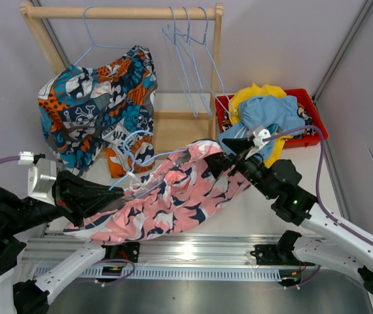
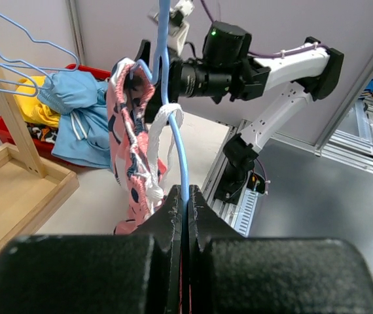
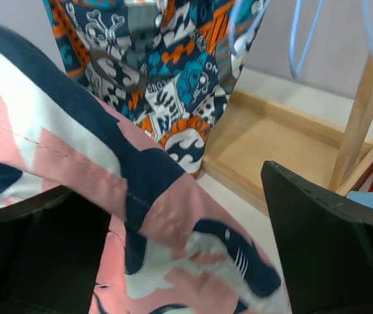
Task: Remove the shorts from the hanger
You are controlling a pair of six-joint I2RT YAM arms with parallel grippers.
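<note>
The pink shorts are stretched lower-left to centre-right, hanger clenched in the left pincer, right pincer gaping astride their upper end.

On my feed the pink shorts have navy + white marks. The patchwork shorts are teal, orange & white w/ dark outlines. The hanger is light blue wire. The bin is red; in it the light blue shorts are plain, the yellow shorts plain too. The rack is pale wood. Left gripper and right gripper are both black. Cable is purple, worktop off-white.
</note>
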